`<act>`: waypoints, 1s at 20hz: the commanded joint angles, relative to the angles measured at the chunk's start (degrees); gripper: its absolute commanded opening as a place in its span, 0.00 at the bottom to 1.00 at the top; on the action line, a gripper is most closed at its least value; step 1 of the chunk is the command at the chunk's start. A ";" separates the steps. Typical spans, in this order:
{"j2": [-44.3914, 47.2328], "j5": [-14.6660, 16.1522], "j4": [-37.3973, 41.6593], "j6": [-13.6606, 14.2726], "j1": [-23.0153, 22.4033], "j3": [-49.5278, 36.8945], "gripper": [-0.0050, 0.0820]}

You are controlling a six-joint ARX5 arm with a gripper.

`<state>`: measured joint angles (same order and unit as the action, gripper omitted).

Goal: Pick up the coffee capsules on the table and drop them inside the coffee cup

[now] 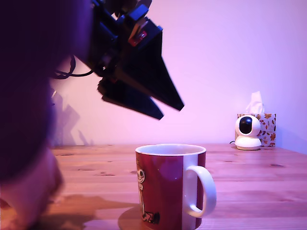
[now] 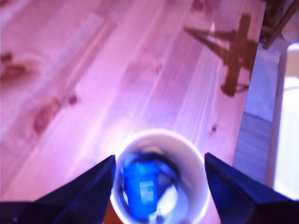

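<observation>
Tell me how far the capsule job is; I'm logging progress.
Done: a blue plastic capsule lies inside the dark red ceramic mug, with something dark beside it. In hand: nothing; the black gripper hangs open above the mug. Left: unclear; no capsule shows on the wooden tabletop.

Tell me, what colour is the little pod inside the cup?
Blue. The coffee capsule lying inside the coffee cup shows best in the wrist view.

A dark red ceramic coffee mug (image 1: 170, 187) with a white vertical stripe, white handle, white inside and cartoon print is being shown on the light brown, dark-knotted wooden surface (image 1: 249, 167). A blue plastic capsule (image 2: 141, 189) is being seen inside. Black jaws are being displayed above. A leaf-patterned tissue box (image 1: 266, 128) is being shown behind.
</observation>
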<state>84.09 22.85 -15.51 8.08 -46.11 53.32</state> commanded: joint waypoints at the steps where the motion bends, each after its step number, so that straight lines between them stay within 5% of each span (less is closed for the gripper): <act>1: 0.63 0.20 0.72 0.44 -0.20 -0.13 0.69; 7: 0.63 0.24 0.59 -0.50 -0.20 -0.09 0.68; 9: 0.48 0.44 0.63 -0.85 -0.20 -0.02 0.56; 14: -1.75 2.60 0.87 -0.83 -0.20 0.31 0.07; 20: -6.51 -2.69 0.74 -1.68 -0.17 0.28 0.03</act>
<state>78.43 20.47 -15.16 6.48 -46.11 53.34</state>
